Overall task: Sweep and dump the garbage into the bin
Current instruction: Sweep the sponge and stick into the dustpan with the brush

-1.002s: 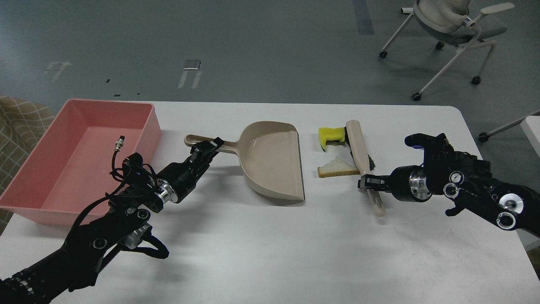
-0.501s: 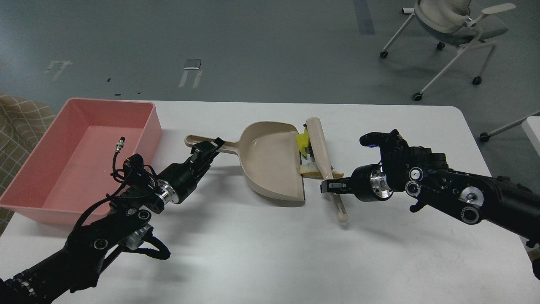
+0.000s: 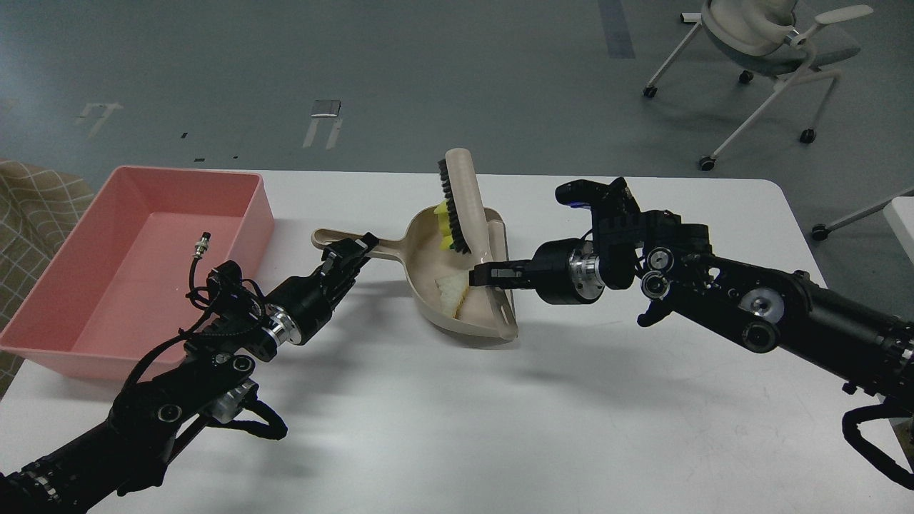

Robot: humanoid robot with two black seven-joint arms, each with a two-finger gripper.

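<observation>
The beige dustpan [image 3: 428, 268] lies mid-table with its handle to the left. My left gripper [image 3: 350, 251] is shut on that handle. My right gripper [image 3: 480, 275] is shut on the beige brush [image 3: 464, 200], which stands over the pan with its black bristles facing left. The yellow sponge [image 3: 444, 217] sits inside the pan against the bristles. The white bread slice [image 3: 451, 293] lies in the pan near its front lip. The pink bin [image 3: 243, 214] stands at the table's left, apart from the dustpan.
A black cable with a metal plug [image 3: 200, 260] rises from my left arm in front of the bin. A white office chair [image 3: 767, 50] stands on the floor beyond the table's right end.
My right gripper swept the brush leftward from the table's right side, pushing the sponge and the bread into the dustpan. The brush now stands tilted up over the pan. My left arm stayed still.
</observation>
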